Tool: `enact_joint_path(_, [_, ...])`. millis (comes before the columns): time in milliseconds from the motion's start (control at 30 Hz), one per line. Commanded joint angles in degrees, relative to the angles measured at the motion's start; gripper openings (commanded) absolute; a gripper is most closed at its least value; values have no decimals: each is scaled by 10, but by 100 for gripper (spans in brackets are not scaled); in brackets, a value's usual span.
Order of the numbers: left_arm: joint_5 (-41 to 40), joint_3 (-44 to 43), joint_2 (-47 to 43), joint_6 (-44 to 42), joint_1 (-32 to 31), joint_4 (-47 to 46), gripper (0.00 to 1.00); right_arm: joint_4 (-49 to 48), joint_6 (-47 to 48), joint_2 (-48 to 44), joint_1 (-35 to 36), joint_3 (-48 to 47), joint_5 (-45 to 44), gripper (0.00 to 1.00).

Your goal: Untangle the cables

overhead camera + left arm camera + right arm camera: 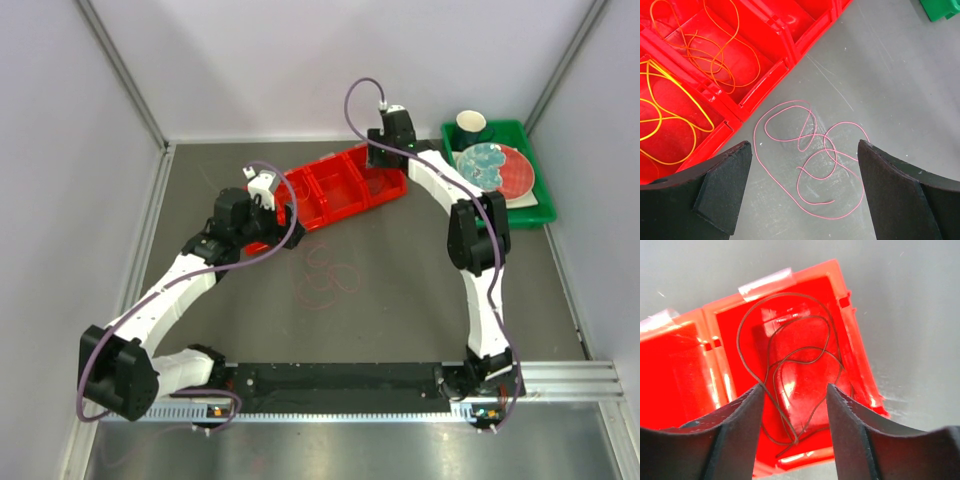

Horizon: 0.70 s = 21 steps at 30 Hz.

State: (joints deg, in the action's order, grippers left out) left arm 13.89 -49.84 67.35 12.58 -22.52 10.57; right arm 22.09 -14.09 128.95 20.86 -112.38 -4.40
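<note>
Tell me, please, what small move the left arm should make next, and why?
Probably lower the left gripper onto the pink cable: it lies looped on the table between its open fingers, the only cable seen outside the red bin. The yellow cable, orange cable and black cable already sit in separate compartments.

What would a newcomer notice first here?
The bright red tray in the middle, holding a yellow cable, an orange cable and a black cable in separate compartments. Next, the pink cable looped on the grey table beside it, below the open left gripper.
</note>
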Motion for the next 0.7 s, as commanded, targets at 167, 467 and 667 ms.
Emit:
enact_joint_path(167, [21,-13,-10,8,3,-33,90,-12,3,-91,7,32,-8,56])
enact_joint_path(467, [21,-7,-13,9,3,-36,90,-31,-18,-186,22,144,0,57])
enact_joint_path(667, [-93,27,-19,39,-28,-27,91,-69,-43,-304,54,307,-12,61])
